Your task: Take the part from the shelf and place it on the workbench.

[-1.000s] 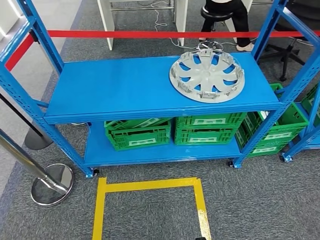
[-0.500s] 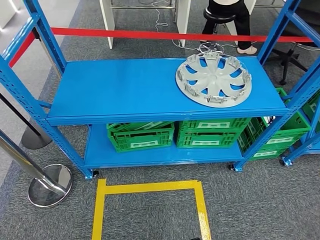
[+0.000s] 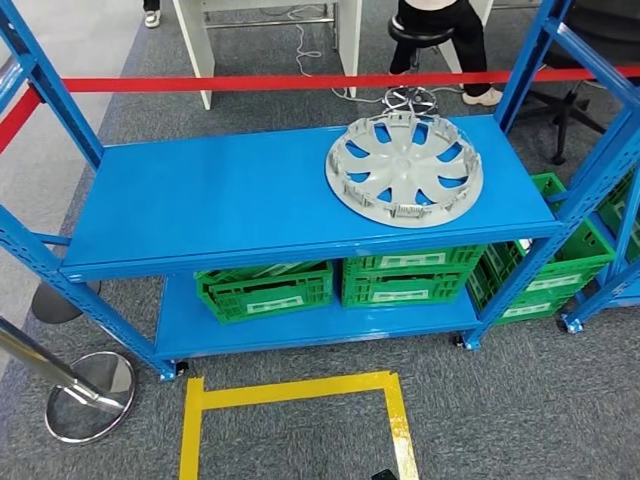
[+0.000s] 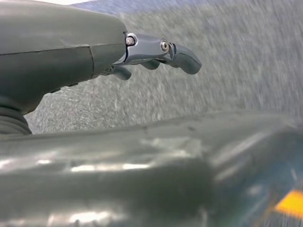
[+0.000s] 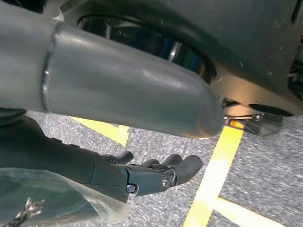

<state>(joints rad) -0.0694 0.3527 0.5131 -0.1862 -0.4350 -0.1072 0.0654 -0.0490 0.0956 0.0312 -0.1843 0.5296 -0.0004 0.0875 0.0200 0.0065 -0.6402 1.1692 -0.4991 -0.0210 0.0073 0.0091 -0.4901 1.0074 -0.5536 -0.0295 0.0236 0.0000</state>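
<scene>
A silver-grey wheel cover (image 3: 404, 166) lies flat on the right part of the blue shelf's upper board (image 3: 226, 190). My left hand (image 4: 150, 52) hangs over grey carpet with its fingers stretched out and nothing in them. My right hand (image 5: 150, 172) hangs over the carpet near yellow floor tape, fingers slightly curved and apart, holding nothing.
Green crates (image 3: 264, 290) sit on the lower board, more green crates (image 3: 547, 265) at the right. A yellow tape square (image 3: 294, 400) marks the floor before the shelf. A stanchion base (image 3: 87, 395) stands at the left. A red barrier tape (image 3: 302, 82) and a seated person (image 3: 438, 30) lie behind.
The whole picture has shifted, so the camera has moved; the shelf and wheel cover now sit a little further left and lower in view. The wheel cover lies where it was on the shelf.
</scene>
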